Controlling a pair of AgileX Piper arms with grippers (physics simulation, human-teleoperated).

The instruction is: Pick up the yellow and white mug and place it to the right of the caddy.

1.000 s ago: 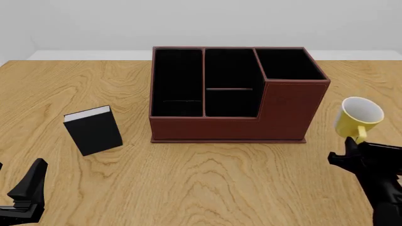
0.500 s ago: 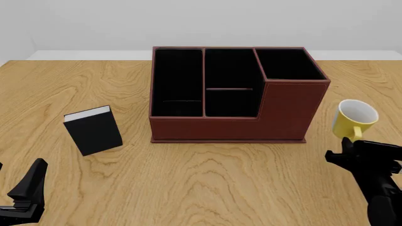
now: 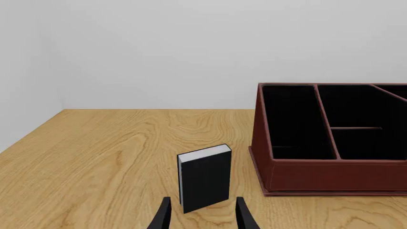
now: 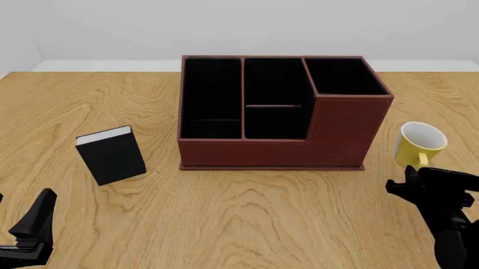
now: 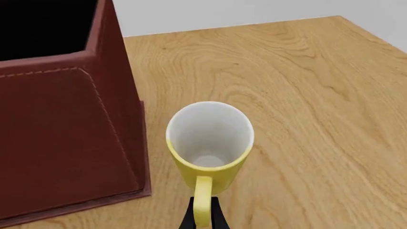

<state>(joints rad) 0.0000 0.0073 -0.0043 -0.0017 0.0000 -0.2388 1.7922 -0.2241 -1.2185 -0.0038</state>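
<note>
Yellow and white mug sits upright just right of the caddy, apart from its wall. Right tool pinches the mug's handle. Left tool hangs spread and empty, facing a black book on the desk.

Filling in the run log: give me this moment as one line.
right gripper: shut on mug handle | mug: right of caddy, apart | left gripper: open, idle | book: untouched

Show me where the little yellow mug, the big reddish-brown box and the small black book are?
Yellow ceramic mug with white inside (image 4: 419,147): front view, outer wall.
Reddish-brown leather-look box (image 4: 340,131): front view, tall end's front face.
Small black book (image 3: 207,180): left wrist view, cover.
</note>
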